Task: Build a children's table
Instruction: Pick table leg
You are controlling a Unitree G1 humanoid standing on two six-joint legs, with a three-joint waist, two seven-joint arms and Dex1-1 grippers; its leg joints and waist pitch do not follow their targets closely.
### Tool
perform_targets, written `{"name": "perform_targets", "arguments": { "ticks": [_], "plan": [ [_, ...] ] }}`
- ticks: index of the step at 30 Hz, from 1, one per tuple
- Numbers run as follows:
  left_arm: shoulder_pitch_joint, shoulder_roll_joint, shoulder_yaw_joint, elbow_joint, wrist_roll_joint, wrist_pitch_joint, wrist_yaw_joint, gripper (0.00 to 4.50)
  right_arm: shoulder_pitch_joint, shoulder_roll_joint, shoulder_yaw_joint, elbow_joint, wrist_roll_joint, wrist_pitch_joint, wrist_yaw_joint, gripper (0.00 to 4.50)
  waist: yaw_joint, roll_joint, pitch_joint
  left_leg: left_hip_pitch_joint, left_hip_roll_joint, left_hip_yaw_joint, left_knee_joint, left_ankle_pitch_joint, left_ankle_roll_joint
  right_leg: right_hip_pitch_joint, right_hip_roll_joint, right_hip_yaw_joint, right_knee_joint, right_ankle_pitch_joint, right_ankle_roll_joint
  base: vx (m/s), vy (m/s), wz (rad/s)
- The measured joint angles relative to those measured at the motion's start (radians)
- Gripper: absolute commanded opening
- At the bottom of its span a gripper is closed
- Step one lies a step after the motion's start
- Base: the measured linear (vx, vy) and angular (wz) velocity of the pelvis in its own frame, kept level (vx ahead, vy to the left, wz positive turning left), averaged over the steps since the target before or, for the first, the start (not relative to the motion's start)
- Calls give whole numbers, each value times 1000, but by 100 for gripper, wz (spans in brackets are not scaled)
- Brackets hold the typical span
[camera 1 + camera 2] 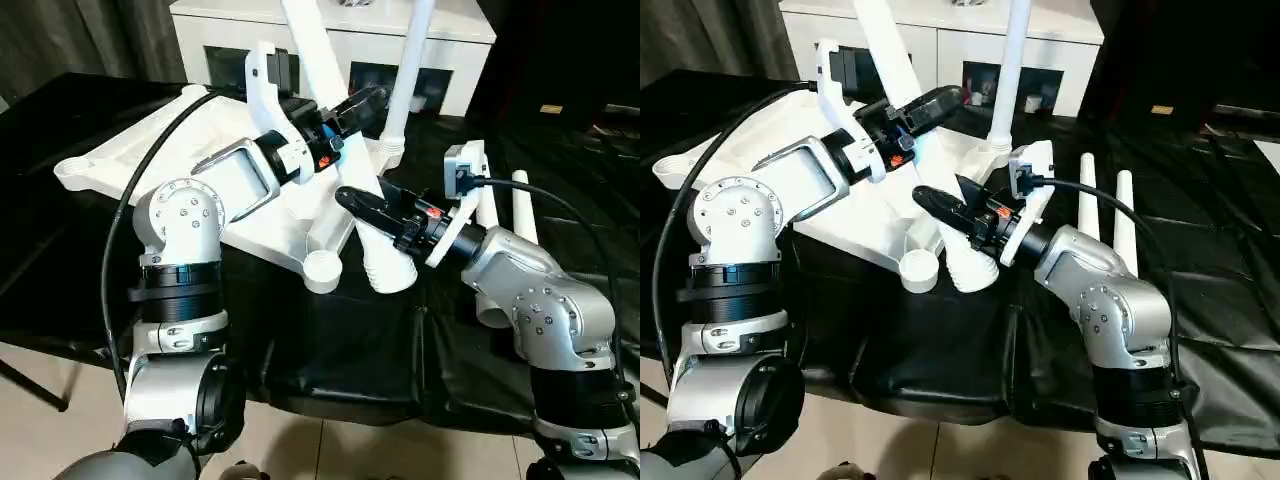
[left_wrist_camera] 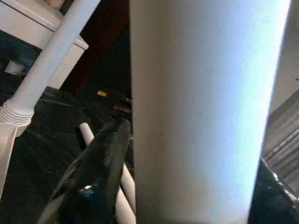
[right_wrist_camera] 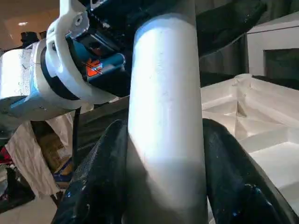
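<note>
Right wrist view shows our right gripper (image 3: 166, 172) clamped around a tilted leg (image 1: 335, 110) near its flared foot; farther up, our left gripper (image 1: 362, 103) straddles it — fingers apart — above the upturned tabletop (image 1: 215, 130).

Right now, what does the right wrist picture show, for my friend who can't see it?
A white table leg stands between the right end effector's two black fingers, which hug it. Behind is the left end effector, and the tabletop's ribbed underside.
</note>
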Motion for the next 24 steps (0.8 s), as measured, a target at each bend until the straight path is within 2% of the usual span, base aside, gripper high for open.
{"name": "perform_targets", "arguments": {
  "ticks": [10, 15, 16, 17, 20, 22, 24],
  "plan": [
    [6, 34, -37, -12, 5, -13, -27, 190, 0, -2, 13, 4, -9, -8, -1, 180, 0, 0, 0, 0, 0, 0, 0, 0, 0, 0, 0, 0, 0, 0, 0, 0, 0, 0],
    [7, 46, -53, -12, 9, -25, -40, 183, 0, -4, 23, 7, -22, -23, -1, 180, 0, 0, 0, 0, 0, 0, 0, 0, 0, 0, 0, 0, 0, 0, 0, 0, 0, 0],
    [8, 48, -60, -12, 13, -32, -44, 183, 0, -4, 25, 9, -26, -28, -1, 236, 0, 0, 0, 0, 0, 0, 0, 0, 0, 0, 0, 0, 0, 0, 0, 0, 0, 0],
    [9, 54, -71, -12, 17, -36, -46, 183, -1, -4, 27, 11, -32, -28, -2, 250, 0, 0, 0, 0, 0, 0, 0, 0, 0, 0, 0, 0, 0, 0, 0, 0, 0, 0],
    [9, 83, -97, -12, 61, -64, -45, 182, -1, -6, 31, 12, -42, -31, -4, 258, -2, 0, 0, 0, 0, 0, 0, 0, 0, 0, 0, 0, 1, 0, 0, 0, 0, 0],
    [10, 97, -114, -12, 105, -94, -31, 182, -3, -15, 42, 13, -55, -47, -10, 292, -2, 0, 0, 0, 0, 0, 0, 0, 0, 0, 0, 0, 1, 0, 0, 0, 0, 0],
    [11, 114, -145, -7, 157, -133, -14, 181, -23, -29, 75, 13, -112, -76, -31, 301, -3, 0, 0, 0, 0, 0, 0, 0, 0, 0, 0, 0, 1, 0, 1, 0, 0, 0]
  ]
}}
